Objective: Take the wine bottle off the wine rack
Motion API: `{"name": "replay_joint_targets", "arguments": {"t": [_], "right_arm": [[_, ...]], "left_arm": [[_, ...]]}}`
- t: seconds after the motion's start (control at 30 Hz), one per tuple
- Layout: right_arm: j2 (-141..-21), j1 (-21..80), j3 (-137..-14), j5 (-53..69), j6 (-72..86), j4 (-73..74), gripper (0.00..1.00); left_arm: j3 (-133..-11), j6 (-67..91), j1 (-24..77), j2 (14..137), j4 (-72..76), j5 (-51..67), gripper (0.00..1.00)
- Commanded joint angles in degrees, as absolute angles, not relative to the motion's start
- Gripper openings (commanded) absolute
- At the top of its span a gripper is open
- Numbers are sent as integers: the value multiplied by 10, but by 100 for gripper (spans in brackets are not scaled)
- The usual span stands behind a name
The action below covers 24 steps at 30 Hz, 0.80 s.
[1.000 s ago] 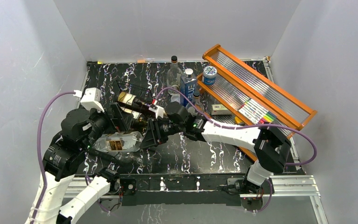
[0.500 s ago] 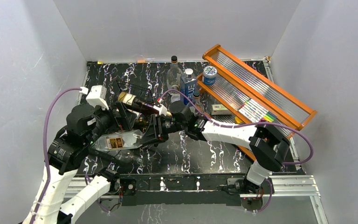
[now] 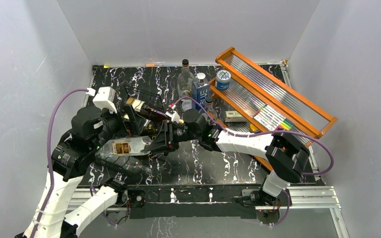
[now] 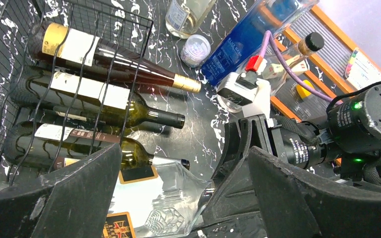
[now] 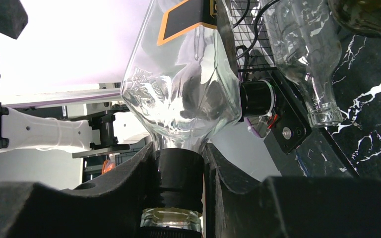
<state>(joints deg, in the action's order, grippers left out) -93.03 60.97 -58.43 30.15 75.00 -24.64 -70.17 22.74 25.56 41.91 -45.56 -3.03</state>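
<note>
Right pincer [image 5: 178,168]: I am finding it closed narrow, both fingers pressing the black collar on the neck of the wine bottle [image 3: 129,147]. The bottle is of clear glass with an orange-edged label. It is held on its side over the left half of the table [image 3: 203,163], with its neck pointing toward the right edge.

Left pincer [image 4: 186,163]: I am seeing it spread wide and gripping nothing. It is hanging above the shoulder of the same bottle, one finger on either side and neither touching the glass.

Wine rack [image 4: 140,64]: the black wire frame is sitting near the middle of the table's left half. It is carrying three dark bottles [image 4: 104,99] on their sides, necks pointing the same way. The clear bottle is at the rack's near side. I cannot tell whether its base is resting on the wire.

Surface and room: the table is showing black marble with white veining. An orange wood-framed shelf [image 3: 278,94] is standing tilted at the far-right corner, with markers [image 3: 273,119] on it. A blue bottle [image 3: 200,91] and an upright clear bottle [image 3: 185,79] are standing near the far edge. Plain white walls [image 3: 178,29] are enclosing three sides.
</note>
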Motion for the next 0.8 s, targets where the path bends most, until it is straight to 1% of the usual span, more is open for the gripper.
{"name": "replay_joint_targets", "arguments": {"t": [0.0,0.4,0.6,0.77], "right_arm": [[-857,596,-606,305,763,-386,0],[-811,574,-656,290,742,-302,0],[-784,561,-686,282,732,-245,0],[-771,540,-695,282,746,-228,0]], "left_arm": [[-749,207,253,428,-465,-41,98],[-816,187,253,458,-489,-56,98],[-833,185,254,468,-491,-58,98],[-838,189,253,474,-481,-46,98]]}}
